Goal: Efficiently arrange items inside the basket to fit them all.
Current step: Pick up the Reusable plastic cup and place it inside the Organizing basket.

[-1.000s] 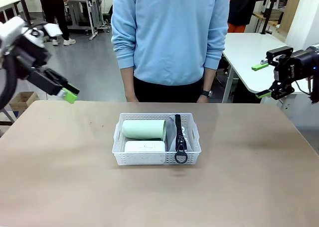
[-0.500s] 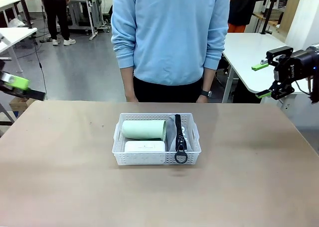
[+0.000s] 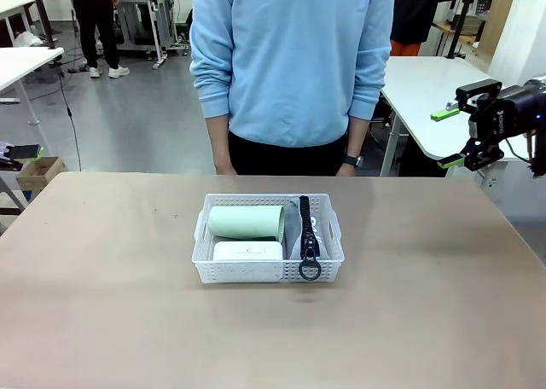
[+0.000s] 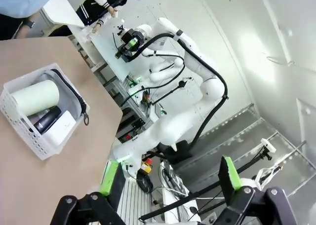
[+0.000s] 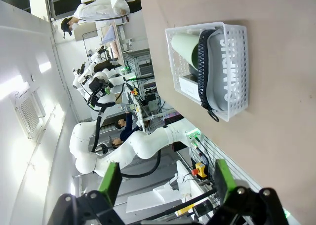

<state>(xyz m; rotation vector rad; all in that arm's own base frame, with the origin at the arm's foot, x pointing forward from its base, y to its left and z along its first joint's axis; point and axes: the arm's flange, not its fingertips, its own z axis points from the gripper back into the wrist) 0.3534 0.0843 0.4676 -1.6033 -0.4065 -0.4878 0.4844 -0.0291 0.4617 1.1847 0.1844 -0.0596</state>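
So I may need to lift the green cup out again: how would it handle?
The pale green cup lies on its side in the basket, so on bare table it would probably roll. It looks like thin plastic, likely light, perhaps slippery. The white box beside it blocks rolling for now.

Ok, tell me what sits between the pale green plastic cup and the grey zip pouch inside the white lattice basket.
Nothing in the front view: the pale green plastic cup lies right beside the grey zip pouch in the white lattice basket.
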